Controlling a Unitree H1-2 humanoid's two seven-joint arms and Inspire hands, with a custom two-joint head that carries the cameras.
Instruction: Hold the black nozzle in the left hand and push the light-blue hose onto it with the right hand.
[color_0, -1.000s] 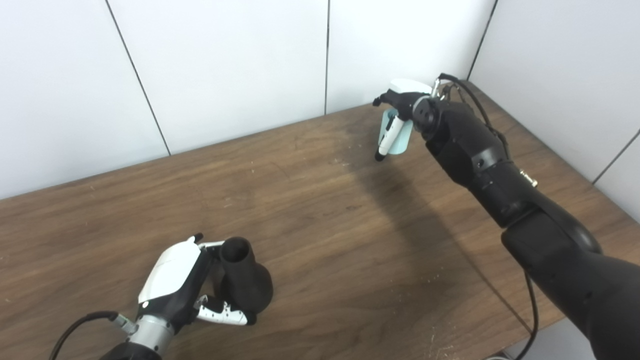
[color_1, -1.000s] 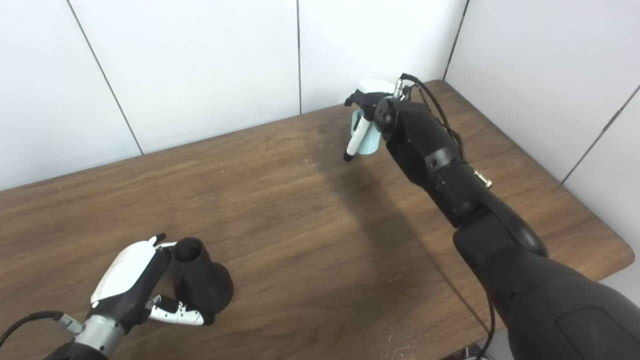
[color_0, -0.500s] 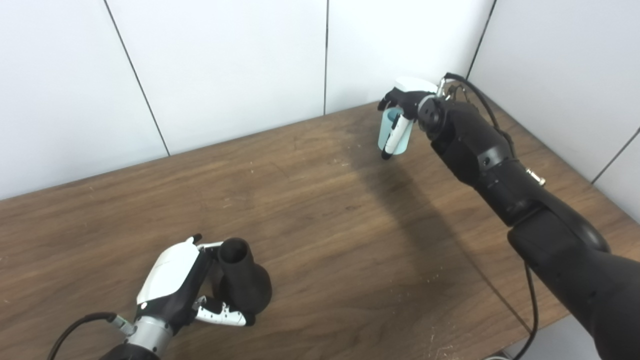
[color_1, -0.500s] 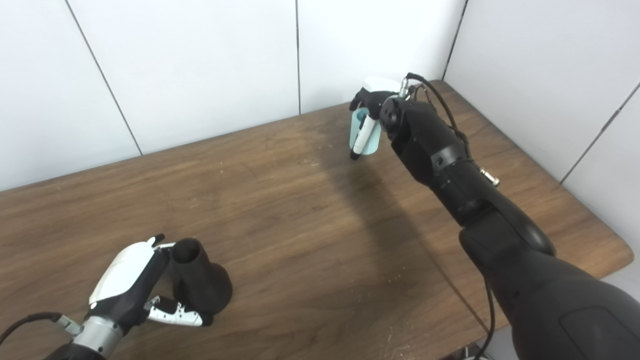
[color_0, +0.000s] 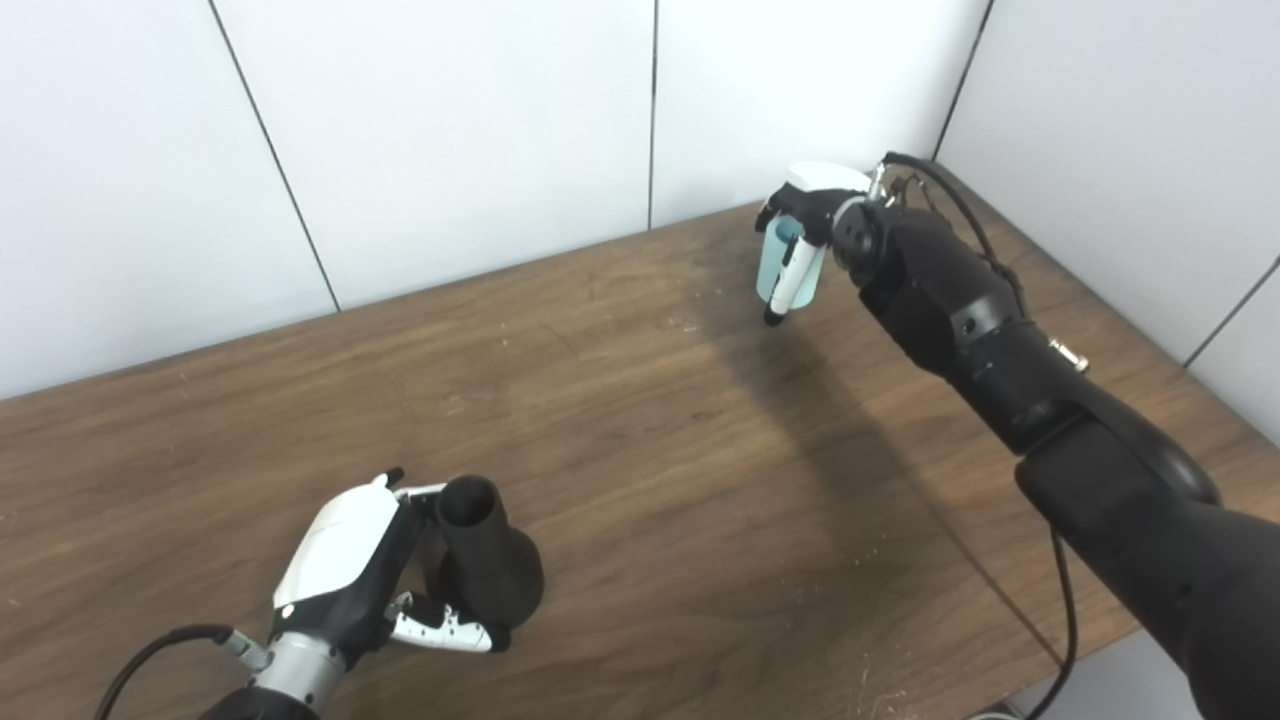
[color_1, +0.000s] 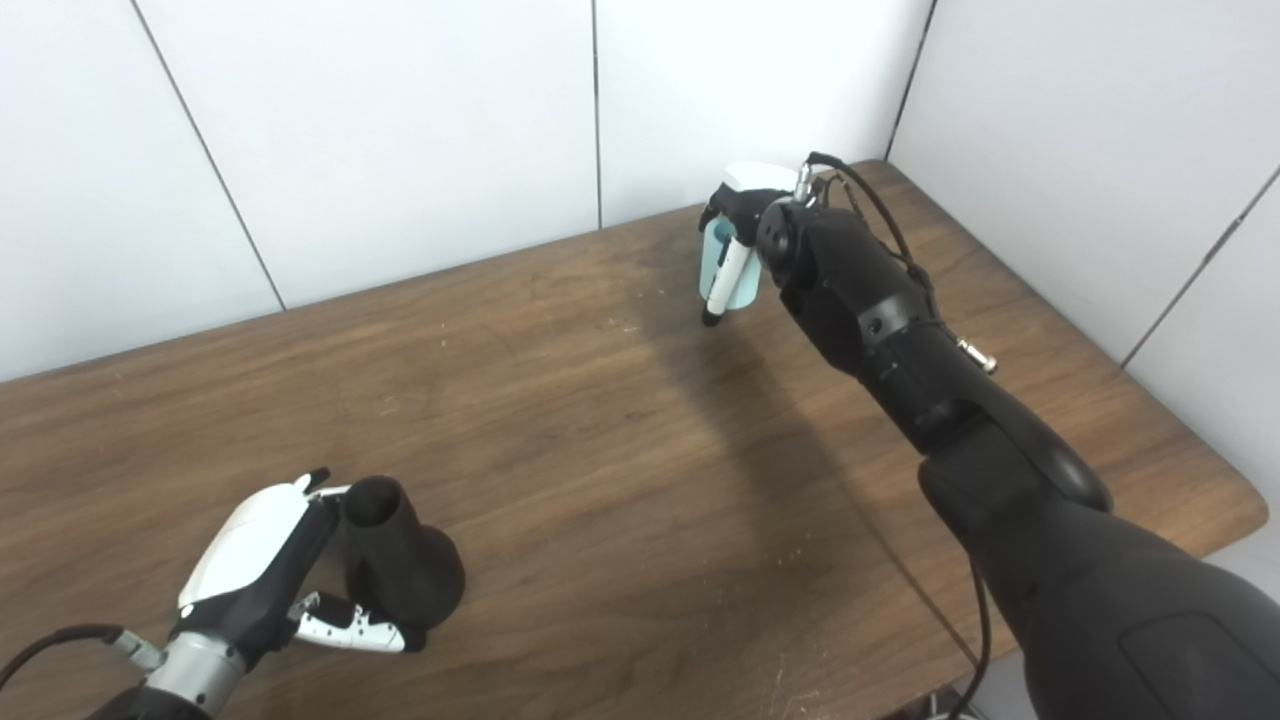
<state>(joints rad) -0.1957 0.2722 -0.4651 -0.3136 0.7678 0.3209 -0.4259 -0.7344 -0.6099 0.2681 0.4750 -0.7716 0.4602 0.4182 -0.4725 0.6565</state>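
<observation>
The black nozzle (color_0: 487, 555) stands upright on the wood-grain counter (color_0: 640, 440), near its front edge: a matte, flared body, wide at the base and narrowing to a round open mouth at the top. The left hand (color_0: 352, 565) is wrapped about the nozzle's near side, fingers (color_0: 445, 628) curled round the base and the thumb side against the neck, gripping it.

Well away from the nozzle, toward the far right corner of the counter by the white panelled wall (color_0: 450, 130), the right hand (color_1: 738, 215) is around the light-blue hose (color_1: 716, 265), a short smooth tube with its open end facing up. One white finger (color_0: 795, 280) lies down the hose's outer face; the hand is not yet closed on it. Whether the hose's lower end touches the counter cannot be told from either view.

The left eye view shows more of the hose's open rim; the right eye view shows the counter's rounded right corner and more of the black arm (color_1: 900, 340), with its cable (color_1: 860, 195) looping at the wrist.
</observation>
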